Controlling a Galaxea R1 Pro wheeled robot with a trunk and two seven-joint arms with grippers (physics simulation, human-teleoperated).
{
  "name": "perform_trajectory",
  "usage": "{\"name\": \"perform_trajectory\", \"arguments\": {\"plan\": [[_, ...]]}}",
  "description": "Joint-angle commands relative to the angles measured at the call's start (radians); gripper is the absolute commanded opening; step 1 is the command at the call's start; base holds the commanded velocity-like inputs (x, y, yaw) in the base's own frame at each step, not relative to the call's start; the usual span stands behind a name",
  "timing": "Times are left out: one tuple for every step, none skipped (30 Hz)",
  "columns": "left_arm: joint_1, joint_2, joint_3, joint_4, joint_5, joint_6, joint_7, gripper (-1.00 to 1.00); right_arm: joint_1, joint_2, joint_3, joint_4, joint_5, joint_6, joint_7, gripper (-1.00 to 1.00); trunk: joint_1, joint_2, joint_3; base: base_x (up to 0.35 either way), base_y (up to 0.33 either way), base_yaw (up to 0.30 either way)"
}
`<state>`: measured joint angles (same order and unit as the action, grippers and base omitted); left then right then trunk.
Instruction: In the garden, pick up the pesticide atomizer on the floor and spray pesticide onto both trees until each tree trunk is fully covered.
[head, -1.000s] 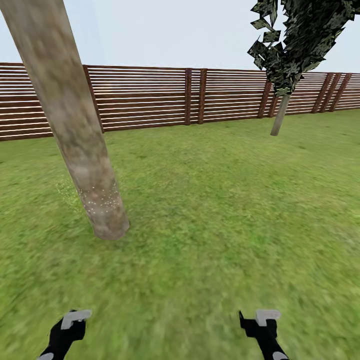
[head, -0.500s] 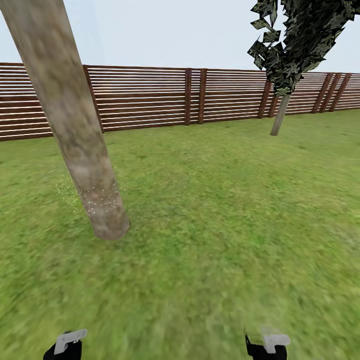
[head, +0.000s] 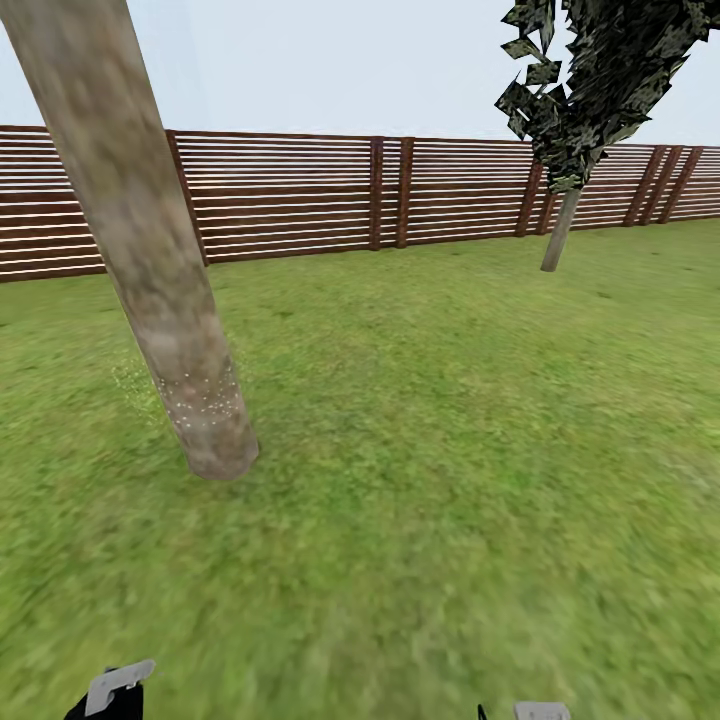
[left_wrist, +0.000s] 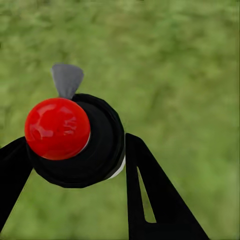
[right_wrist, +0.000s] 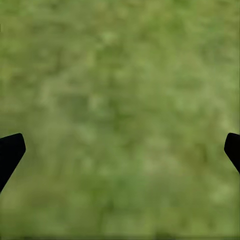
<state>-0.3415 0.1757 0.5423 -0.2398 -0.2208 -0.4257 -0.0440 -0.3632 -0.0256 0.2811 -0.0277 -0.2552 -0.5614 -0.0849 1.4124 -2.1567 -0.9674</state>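
Note:
One tree trunk (head: 150, 250), thick and mottled grey-tan, leans across the left of the head view, with white specks (head: 203, 398) around its lower part and on the grass beside it. The pesticide atomizer (left_wrist: 57, 127) has a red round cap, a black body and a grey nozzle (left_wrist: 66, 80). My left gripper (left_wrist: 75, 150) is shut on it over the lawn, with black fingers (left_wrist: 145, 190) on either side. The left arm's tip (head: 112, 692) peeks in at the head view's bottom edge. My right gripper (right_wrist: 120, 150) is open over bare grass, and its tip (head: 540, 712) barely shows.
Green lawn (head: 420, 450) stretches ahead to a brown slatted fence (head: 300, 195). A dark-leaved tree with a thin stem (head: 560, 235) stands at the back right near the fence.
Both arms have drawn back toward the bottom edge of the head view, so less of each shows. The trunk, fence and lawn stay where they were.

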Motion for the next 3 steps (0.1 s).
{"name": "perform_trajectory", "arguments": {"plan": [[-0.001,0.0,0.008,0.001,-0.007,-0.006,-0.005,-1.0,0.0,0.0,0.009,0.0,-0.006,-0.002,-0.004,1.0,0.0,0.0,-0.001,0.0,0.0,0.0],[-0.001,0.0,0.008,0.001,-0.007,-0.01,-0.005,-1.0,0.0,0.0,0.009,0.0,-0.006,-0.002,-0.004,1.0,0.0,0.0,-0.001,0.0,0.0,0.0],[-0.001,0.0,0.008,0.001,-0.006,-0.012,-0.005,-1.0,0.0,0.0,0.009,0.0,-0.006,-0.002,-0.004,1.0,0.0,0.0,-0.001,0.0,0.0,0.0]]}}
